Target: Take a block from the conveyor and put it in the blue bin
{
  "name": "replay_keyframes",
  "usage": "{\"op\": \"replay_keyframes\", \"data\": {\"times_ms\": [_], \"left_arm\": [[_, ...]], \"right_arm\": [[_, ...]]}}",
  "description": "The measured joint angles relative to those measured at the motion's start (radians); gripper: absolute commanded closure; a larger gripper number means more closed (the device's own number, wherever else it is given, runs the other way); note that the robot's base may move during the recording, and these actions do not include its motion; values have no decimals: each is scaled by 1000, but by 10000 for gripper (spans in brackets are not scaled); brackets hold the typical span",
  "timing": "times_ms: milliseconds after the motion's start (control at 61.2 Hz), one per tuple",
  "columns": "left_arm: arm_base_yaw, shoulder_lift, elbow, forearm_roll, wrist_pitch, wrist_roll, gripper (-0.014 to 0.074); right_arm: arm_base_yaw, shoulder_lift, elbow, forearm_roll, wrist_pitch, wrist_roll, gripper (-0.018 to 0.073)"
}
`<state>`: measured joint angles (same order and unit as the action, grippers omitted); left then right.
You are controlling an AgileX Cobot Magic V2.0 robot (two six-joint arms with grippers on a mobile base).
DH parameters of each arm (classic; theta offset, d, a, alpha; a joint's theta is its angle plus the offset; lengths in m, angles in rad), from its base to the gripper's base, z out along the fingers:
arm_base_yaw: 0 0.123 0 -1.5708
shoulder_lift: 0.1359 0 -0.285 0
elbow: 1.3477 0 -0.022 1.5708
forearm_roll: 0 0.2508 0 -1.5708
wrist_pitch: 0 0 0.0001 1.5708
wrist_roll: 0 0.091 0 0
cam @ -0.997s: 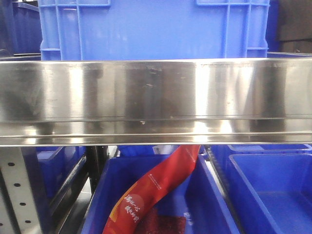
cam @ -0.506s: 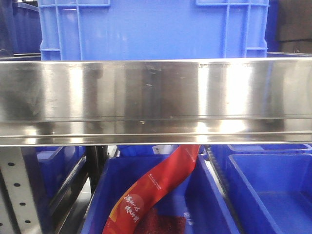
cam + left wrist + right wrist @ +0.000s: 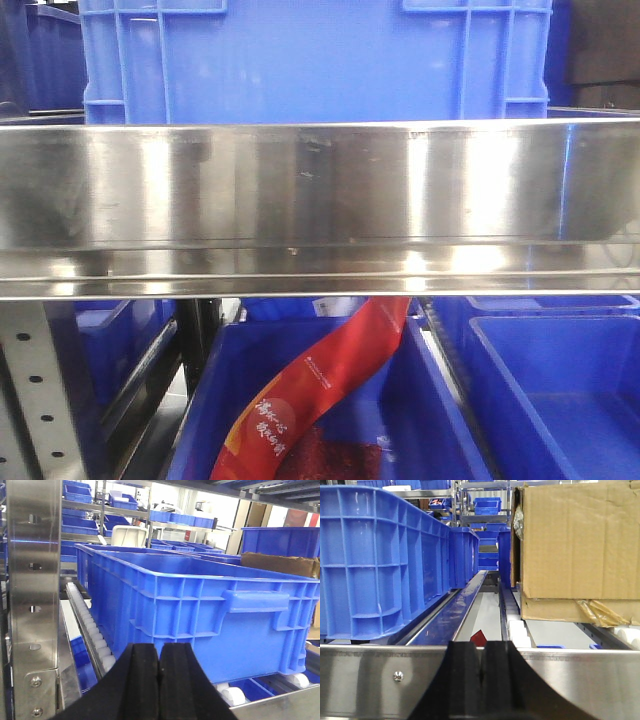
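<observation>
The block is out of view in every frame. A large blue bin (image 3: 200,595) stands on white rollers right in front of my left gripper (image 3: 159,647), whose black fingers are shut together on nothing. The front view has the same bin (image 3: 310,60) behind a steel rail (image 3: 320,200). My right gripper (image 3: 481,645) is shut and empty, close in front of a steel rail (image 3: 380,680). A small red corner (image 3: 478,637) pokes up just beyond that rail; I cannot tell what it is.
A cardboard box (image 3: 575,545) sits on rollers at the right. Blue bins (image 3: 375,560) line the left. A steel upright (image 3: 32,590) stands left of the left gripper. Below the rail, a lower blue bin (image 3: 420,420) holds a red packet (image 3: 320,385); another bin (image 3: 560,400) is beside it.
Only the highlights on the steel rail have shifted a little; nothing else has visibly moved.
</observation>
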<state>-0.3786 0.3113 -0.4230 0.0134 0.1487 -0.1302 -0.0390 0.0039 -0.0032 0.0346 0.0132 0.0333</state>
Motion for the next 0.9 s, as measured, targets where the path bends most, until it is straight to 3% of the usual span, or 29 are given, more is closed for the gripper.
{"op": "replay_keyframes", "data": {"times_ms": [899], "left_arm": [[7, -3, 0, 13, 8, 0, 707]], "right_arm": [[0, 0, 0, 0, 0, -4, 727]]}}
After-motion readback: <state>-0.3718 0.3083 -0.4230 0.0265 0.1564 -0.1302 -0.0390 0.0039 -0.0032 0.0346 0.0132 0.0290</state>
